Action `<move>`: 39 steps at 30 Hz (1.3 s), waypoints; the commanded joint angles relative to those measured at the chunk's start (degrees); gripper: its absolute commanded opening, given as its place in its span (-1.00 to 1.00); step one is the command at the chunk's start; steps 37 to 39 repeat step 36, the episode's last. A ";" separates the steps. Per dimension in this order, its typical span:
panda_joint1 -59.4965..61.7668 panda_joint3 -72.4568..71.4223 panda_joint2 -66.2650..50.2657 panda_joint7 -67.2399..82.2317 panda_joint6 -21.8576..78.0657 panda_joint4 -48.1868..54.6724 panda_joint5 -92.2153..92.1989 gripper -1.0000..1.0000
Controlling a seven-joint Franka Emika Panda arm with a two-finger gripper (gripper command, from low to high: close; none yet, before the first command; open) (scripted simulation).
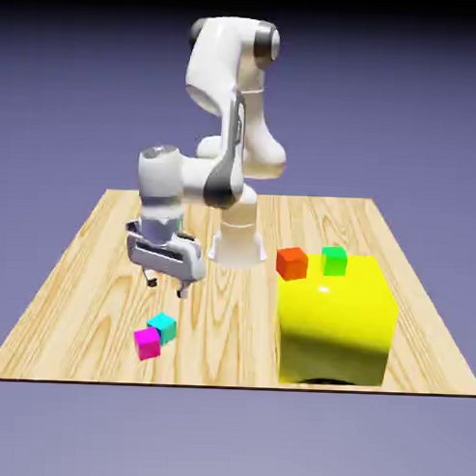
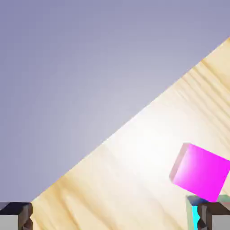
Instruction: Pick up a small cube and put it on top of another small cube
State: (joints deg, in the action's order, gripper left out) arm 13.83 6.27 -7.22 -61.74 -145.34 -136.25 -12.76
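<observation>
Wide-open fingers [image 1: 168, 287], holding nothing, above the pink cube [image 1: 147, 343] and blue cube [image 1: 162, 327]. Blue one partly hidden behind one fingertip [image 2: 210, 216] in the hand view; red cube [image 1: 292, 264] only in the exterior view.

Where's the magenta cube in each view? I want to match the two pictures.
Exterior view: the magenta cube is at the lower left, in front of the gripper, near the table's front edge.
Hand view: it is at the lower right, by the picture's right edge, above the right-hand finger tip.
Shared landmark: the cyan cube, right beside it in both, though mostly hidden in the hand view.
</observation>
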 commanded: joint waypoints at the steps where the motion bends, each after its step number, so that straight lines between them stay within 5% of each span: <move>1: 0.65 0.33 -2.08 -1.00 1.49 1.29 -0.67 0.00; 7: 4.99 2.22 -14.10 -6.81 10.13 8.75 -4.51 0.00; 13: 5.99 -0.52 -22.41 -4.11 1.74 8.55 -8.17 0.00; 14: 5.99 -0.52 -22.41 -4.11 1.74 8.55 -8.17 -1.00; 19: 5.00 2.21 -14.11 -6.81 10.12 8.75 -4.52 -1.00; 26: 8.40 -0.65 0.43 -11.25 11.65 -3.33 -1.13 -1.00; 33: 8.89 -3.06 -7.67 -8.25 1.51 -5.54 -5.28 -1.00; 34: 8.89 -3.06 -7.67 -8.25 1.51 -5.54 -5.28 1.00; 39: 8.81 -2.52 -5.59 -9.00 3.92 -5.15 -4.27 1.00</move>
